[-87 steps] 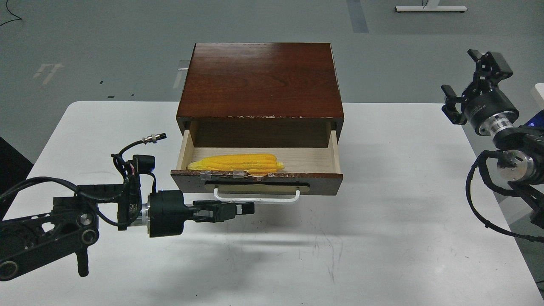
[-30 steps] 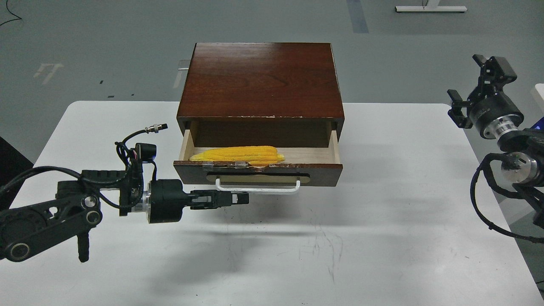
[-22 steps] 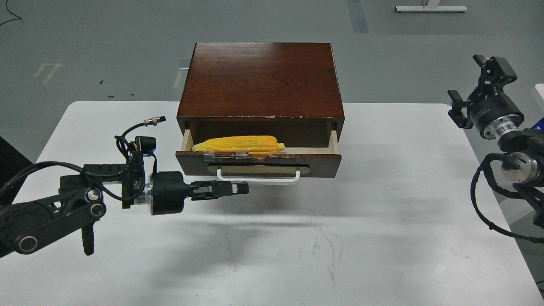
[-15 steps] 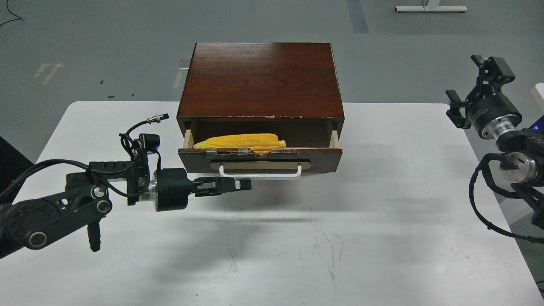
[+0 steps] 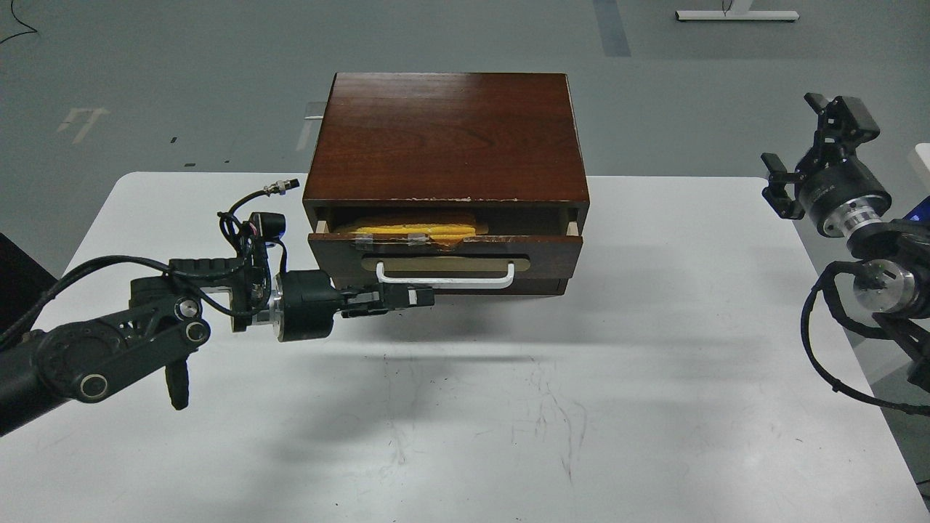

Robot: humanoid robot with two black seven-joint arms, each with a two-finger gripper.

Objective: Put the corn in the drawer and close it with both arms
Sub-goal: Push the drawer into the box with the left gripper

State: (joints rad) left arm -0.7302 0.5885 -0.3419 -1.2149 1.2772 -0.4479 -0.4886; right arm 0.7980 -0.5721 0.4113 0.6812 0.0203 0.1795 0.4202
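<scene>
The drawer (image 5: 552, 250) is almost pushed into the dark wood cabinet (image 5: 445, 138), with only a narrow gap at its top. Through the gap shows a sliver of the yellow corn (image 5: 414, 228), lying lengthwise in the left half. The white bar handle (image 5: 445, 277) is on the tan plate. My left gripper (image 5: 423, 296) lies horizontal, fingers together and empty, its tip just below the left half of the handle at the drawer front. My right gripper (image 5: 792, 131) is open and empty, raised past the table's right edge.
The cabinet stands at the back middle of the white table (image 5: 654, 378). The left arm's cables and a silver connector (image 5: 280, 189) rise left of the cabinet. The table's right edge runs close under my right arm (image 5: 872, 276).
My left gripper has moved away from me toward the cabinet, and the drawer has slid in with it, from well open to nearly shut. The corn is now mostly hidden. The right arm has barely moved.
</scene>
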